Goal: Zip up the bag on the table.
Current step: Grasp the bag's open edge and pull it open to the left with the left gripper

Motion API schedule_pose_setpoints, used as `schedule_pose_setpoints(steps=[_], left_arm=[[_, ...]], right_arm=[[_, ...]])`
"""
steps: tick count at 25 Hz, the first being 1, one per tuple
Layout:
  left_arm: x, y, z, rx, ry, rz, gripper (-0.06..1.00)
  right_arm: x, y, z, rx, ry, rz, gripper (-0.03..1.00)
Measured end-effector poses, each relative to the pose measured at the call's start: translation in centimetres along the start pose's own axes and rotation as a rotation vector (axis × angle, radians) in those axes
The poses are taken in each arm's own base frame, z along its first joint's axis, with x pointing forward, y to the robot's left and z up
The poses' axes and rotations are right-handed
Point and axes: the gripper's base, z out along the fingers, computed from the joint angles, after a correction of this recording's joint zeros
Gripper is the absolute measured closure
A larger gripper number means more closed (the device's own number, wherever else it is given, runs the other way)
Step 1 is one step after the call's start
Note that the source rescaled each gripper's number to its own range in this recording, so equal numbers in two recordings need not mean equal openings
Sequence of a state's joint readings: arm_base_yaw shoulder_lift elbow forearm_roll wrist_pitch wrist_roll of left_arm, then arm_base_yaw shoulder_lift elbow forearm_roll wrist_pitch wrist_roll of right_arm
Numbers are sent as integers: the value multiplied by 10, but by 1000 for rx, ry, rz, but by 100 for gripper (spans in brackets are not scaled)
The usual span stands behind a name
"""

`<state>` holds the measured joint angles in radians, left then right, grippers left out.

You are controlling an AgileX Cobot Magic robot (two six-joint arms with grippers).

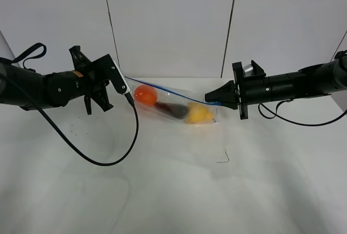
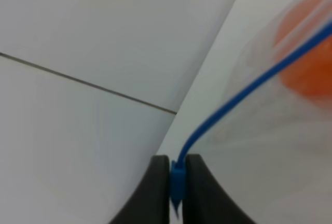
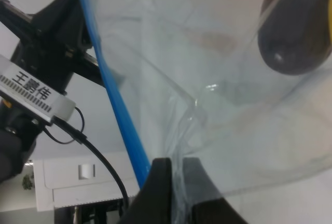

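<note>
The clear bag (image 1: 173,104) lies stretched between my two grippers over the white table (image 1: 162,190). Through it show an orange ball (image 1: 145,94), a dark oblong item (image 1: 171,109) and a yellow fruit (image 1: 198,115). My left gripper (image 1: 126,86) is shut on the end of the blue zip strip (image 2: 233,99), as the left wrist view (image 2: 177,167) shows. My right gripper (image 1: 209,99) is shut on the bag's other end; in the right wrist view (image 3: 176,167) it pinches clear plastic right beside the blue strip (image 3: 116,110).
A black cable (image 1: 108,161) from the left arm loops down onto the table in front of the bag. A small black corner mark (image 1: 223,158) lies front right of the bag. White wall panels stand behind.
</note>
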<state>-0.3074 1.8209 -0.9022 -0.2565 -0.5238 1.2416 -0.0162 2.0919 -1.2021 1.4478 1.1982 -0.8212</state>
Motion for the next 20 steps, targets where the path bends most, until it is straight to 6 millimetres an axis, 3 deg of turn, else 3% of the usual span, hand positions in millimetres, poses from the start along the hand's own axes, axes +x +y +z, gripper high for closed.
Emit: schedule_pose_setpoints(steps=[15,18,20], left_arm=[[1,1,0,-2,3,-2,92],[2,2,0,-12,8,-18,70],[4,4,0,-20,11,-40,43]], right_arm=[[0,0,0,1,1,0,97],[1,-1,-1,10,9,-5,97],[1,-2,-1,14,14,-8,97]])
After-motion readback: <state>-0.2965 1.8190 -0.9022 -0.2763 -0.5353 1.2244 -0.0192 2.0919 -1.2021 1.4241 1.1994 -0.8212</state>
